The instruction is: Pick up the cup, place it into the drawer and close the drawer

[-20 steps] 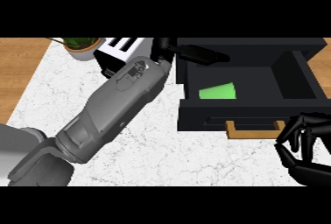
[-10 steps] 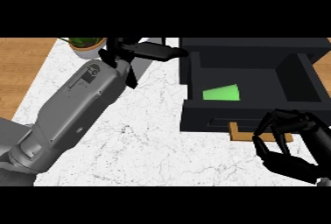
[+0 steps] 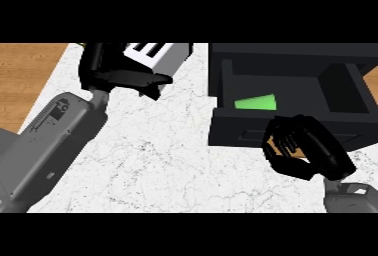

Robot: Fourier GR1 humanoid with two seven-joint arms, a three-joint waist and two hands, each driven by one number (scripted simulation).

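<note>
The green cup (image 3: 257, 102) lies inside the open black drawer (image 3: 339, 95), at its front left, with no hand touching it. My right hand (image 3: 304, 149) is at the drawer's front panel (image 3: 235, 131), its relaxed, bent fingers over the tan handle (image 3: 283, 145), which is mostly hidden. My left hand (image 3: 117, 74) is over the counter's far left, well left of the drawer. Its fingers point right, relaxed, with nothing in them.
A white and grey slotted object (image 3: 159, 54) stands at the counter's back edge, just behind my left hand. The white marble counter (image 3: 162, 160) ends on the left at a wooden surface (image 3: 26, 80). My left forearm (image 3: 52, 145) crosses the counter's left side.
My left hand has pulled back leftward, away from the drawer. My right hand has moved up and left from the lower right corner onto the drawer's front. The cup has stayed in the drawer.
</note>
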